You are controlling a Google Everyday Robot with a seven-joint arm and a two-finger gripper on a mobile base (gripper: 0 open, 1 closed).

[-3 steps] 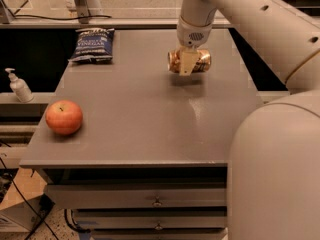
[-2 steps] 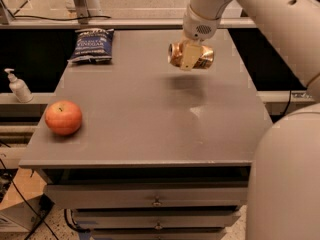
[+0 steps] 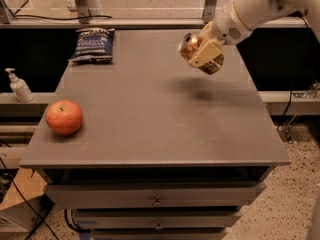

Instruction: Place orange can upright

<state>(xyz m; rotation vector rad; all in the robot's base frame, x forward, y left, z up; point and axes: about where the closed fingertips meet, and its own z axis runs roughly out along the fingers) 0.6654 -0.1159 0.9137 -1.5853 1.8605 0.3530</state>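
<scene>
The orange can (image 3: 192, 46) is a shiny orange-gold drink can held in the air above the far right part of the grey table (image 3: 150, 114). It lies tilted, its silver top facing left and toward the camera. My gripper (image 3: 204, 53) is shut on the can, its cream fingers (image 3: 205, 55) clamped across the can's body. The white arm comes in from the upper right. A faint shadow of the can lies on the tabletop below it.
A round orange-red apple (image 3: 64, 117) sits near the table's front left edge. A dark blue chip bag (image 3: 93, 45) lies at the far left corner. A white pump bottle (image 3: 19, 86) stands on a ledge left of the table. Drawers (image 3: 157, 201) are below the tabletop.
The gripper has lifted the can higher above the tabletop and tilted it, so the can's top now faces left. The arm has swung out to the right.
</scene>
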